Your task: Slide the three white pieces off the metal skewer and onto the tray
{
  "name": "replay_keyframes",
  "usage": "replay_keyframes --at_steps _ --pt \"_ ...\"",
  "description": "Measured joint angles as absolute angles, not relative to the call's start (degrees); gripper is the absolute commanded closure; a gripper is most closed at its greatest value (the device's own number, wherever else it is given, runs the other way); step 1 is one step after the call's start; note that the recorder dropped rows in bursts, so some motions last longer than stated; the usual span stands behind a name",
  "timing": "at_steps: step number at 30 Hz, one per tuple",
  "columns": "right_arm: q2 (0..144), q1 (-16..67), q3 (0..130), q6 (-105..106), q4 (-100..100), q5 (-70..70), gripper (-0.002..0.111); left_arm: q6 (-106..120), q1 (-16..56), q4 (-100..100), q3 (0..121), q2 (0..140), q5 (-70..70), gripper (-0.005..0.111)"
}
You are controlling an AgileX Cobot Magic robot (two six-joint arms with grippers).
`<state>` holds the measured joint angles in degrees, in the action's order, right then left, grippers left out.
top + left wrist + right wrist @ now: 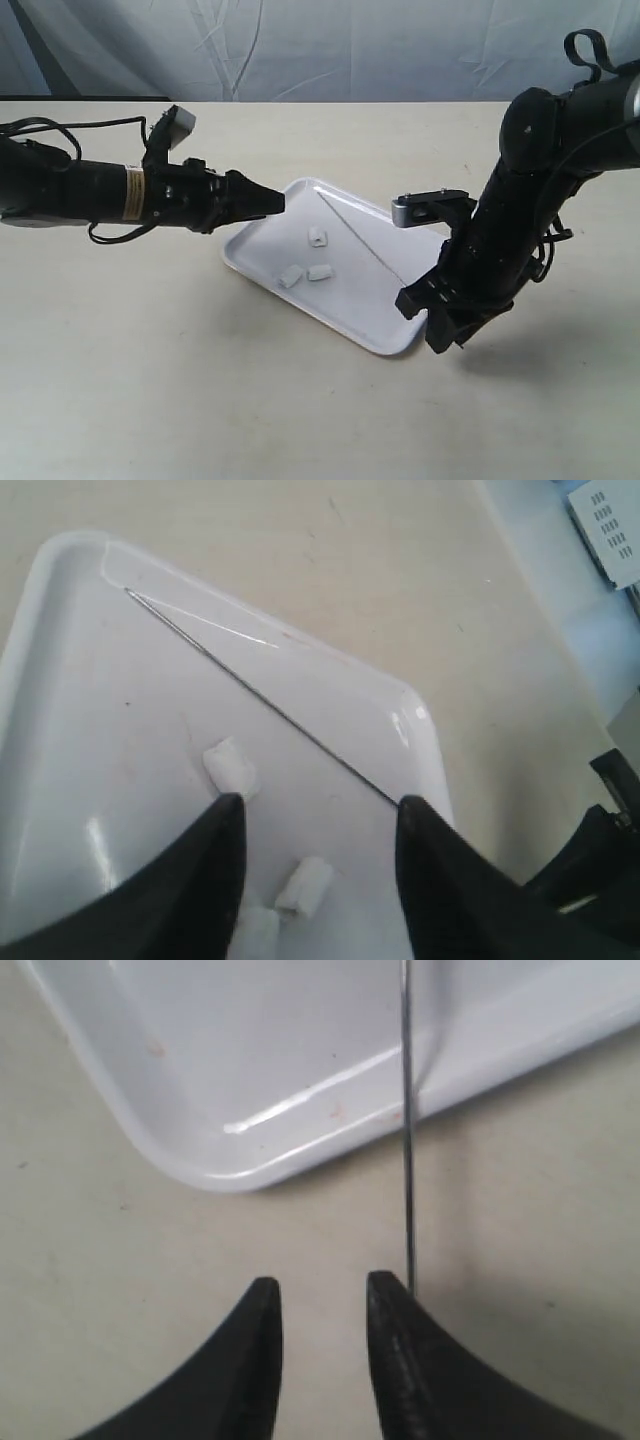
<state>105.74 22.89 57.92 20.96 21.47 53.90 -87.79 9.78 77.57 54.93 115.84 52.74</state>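
Observation:
The white tray (pixel 372 312) lies at the table's centre. All three white pieces rest loose on its floor: one (pixel 316 237) farther back, two (pixel 291 276) (pixel 320 272) side by side nearer the front. The metal skewer (pixel 365 243) lies bare across the tray, from the back left corner out over the right rim. My left gripper (pixel 277 202) hovers at the tray's back left edge, open and empty; its wrist view shows the pieces (pixel 230 767) (pixel 303 885) and the skewer (pixel 260 695) below the gripper (pixel 318 805). My right gripper (pixel 432 325) is at the tray's right corner, open (pixel 322 1288); the skewer (pixel 407 1160) runs beside one finger's outer side, not between the fingers.
The tray's rounded corner and rim (pixel 230 1175) lie just ahead of my right fingers. Beige tabletop (pixel 150 380) surrounds the tray. A pale cloth backdrop (pixel 320 45) hangs behind the table's far edge. Black cables trail off both arms.

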Motion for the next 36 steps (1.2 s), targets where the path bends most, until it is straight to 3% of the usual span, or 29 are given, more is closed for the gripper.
replay_keyframes --at_steps 6,11,17,20,24,30,36 --pt "102.13 22.89 59.24 20.78 20.49 52.93 0.079 -89.27 3.03 82.69 54.93 111.57 60.11 0.061" --pt "93.01 22.89 66.51 20.78 14.53 50.23 0.079 -86.93 -7.54 84.83 54.93 102.57 68.34 0.061" --pt "75.18 19.17 68.85 20.78 12.47 37.66 0.083 -79.80 -17.01 86.98 54.83 80.76 68.74 0.061" --pt "64.01 14.24 69.10 20.56 15.29 27.22 0.092 -77.09 -20.93 86.43 54.83 68.70 66.35 0.061" --pt "54.68 9.98 67.91 20.56 13.66 22.23 0.109 -71.76 -21.78 84.26 53.45 58.35 63.97 0.061" --pt "32.42 9.01 58.75 19.51 10.01 21.33 0.109 -71.29 -19.18 84.86 51.95 36.60 55.35 0.061" --pt "13.45 9.01 47.35 18.29 7.57 25.13 0.109 -80.41 -13.39 94.02 44.99 25.25 45.87 0.061"
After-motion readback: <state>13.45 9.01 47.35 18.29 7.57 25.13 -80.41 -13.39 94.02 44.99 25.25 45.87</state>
